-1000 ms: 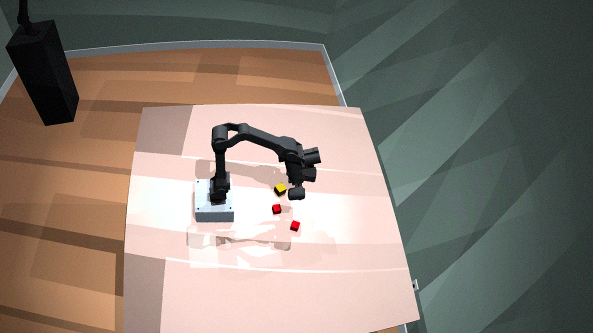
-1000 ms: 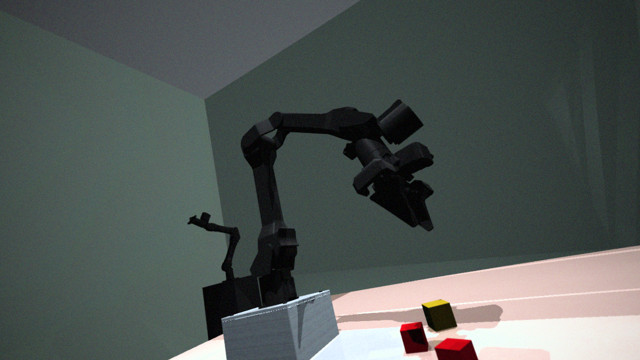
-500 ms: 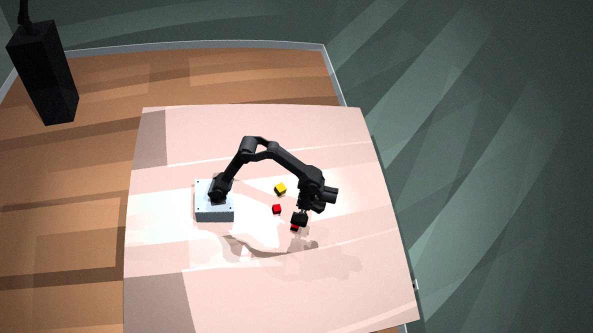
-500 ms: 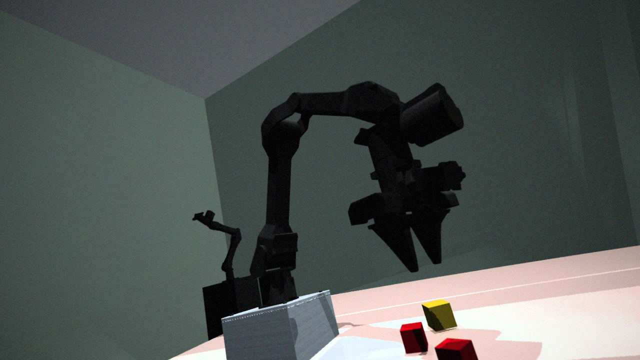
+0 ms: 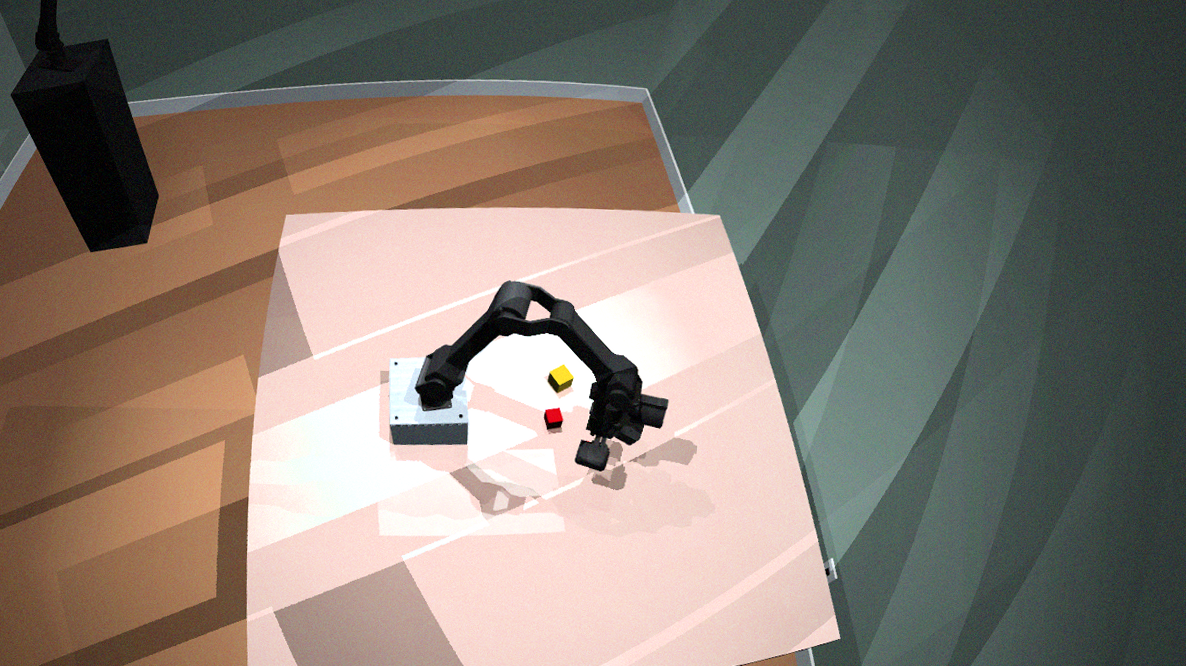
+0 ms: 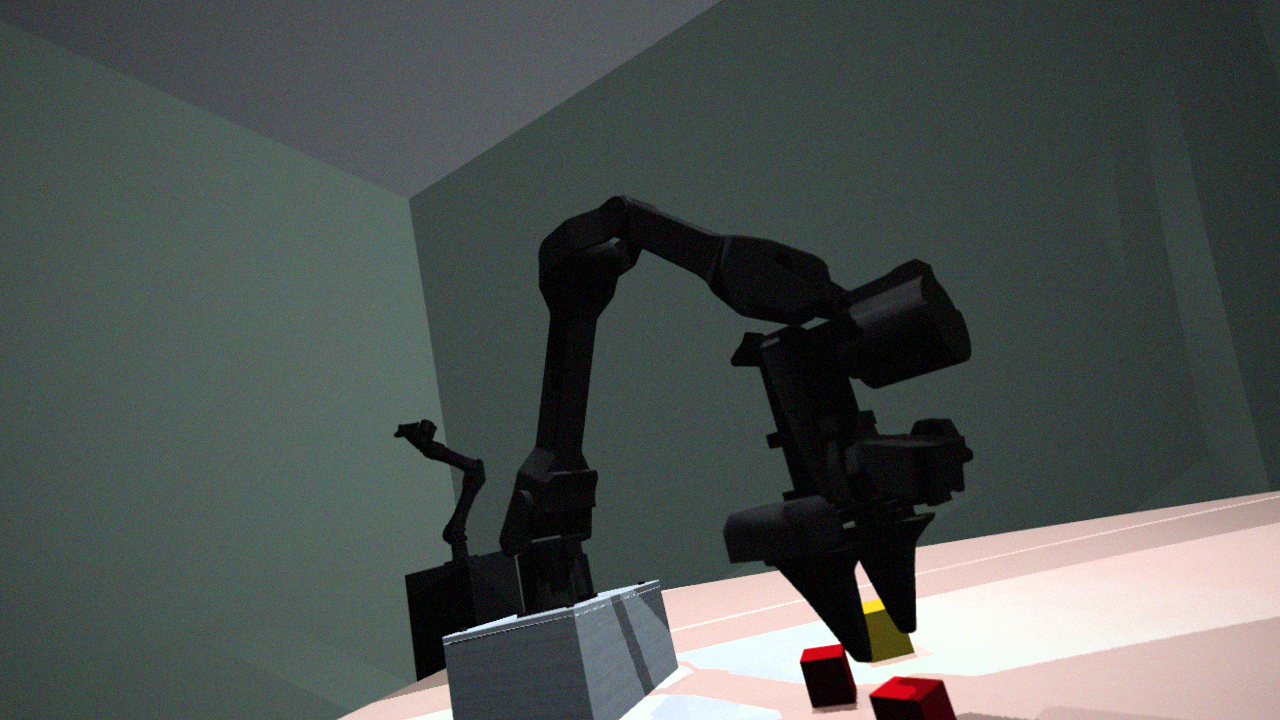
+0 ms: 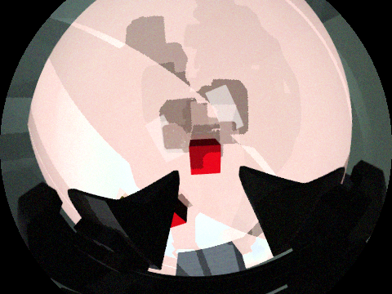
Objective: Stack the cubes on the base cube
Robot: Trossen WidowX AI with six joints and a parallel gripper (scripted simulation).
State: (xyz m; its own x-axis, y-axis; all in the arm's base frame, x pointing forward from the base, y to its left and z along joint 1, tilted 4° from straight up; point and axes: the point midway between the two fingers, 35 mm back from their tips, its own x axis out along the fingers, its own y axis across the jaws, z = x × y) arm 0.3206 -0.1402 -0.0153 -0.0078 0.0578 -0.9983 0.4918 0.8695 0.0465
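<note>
1. Pointing down at the mat, the gripper (image 6: 872, 626) stands partly open with nothing between its fingers; in the wrist view one red cube (image 7: 205, 157) lies on the mat in the gap ahead of the two fingertips.
2. From the side view, that red cube (image 6: 913, 698) is nearest the camera, and a second red cube (image 6: 827, 675) sits just beside it, both on the pink mat (image 5: 568, 580) and apart from the fingers.
3. Behind them the yellow cube (image 6: 886, 631) is partly covered by the fingertips in that view.
4. From above, the gripper hides the nearer red cube; the other red cube (image 5: 553, 416) and the yellow cube (image 5: 560, 378) lie apart.
5. Farther back the arm stands on a grey base block (image 5: 401, 430).
6. A black box (image 5: 85, 156) stands on the wooden floor (image 5: 83, 416) at the far corner.
</note>
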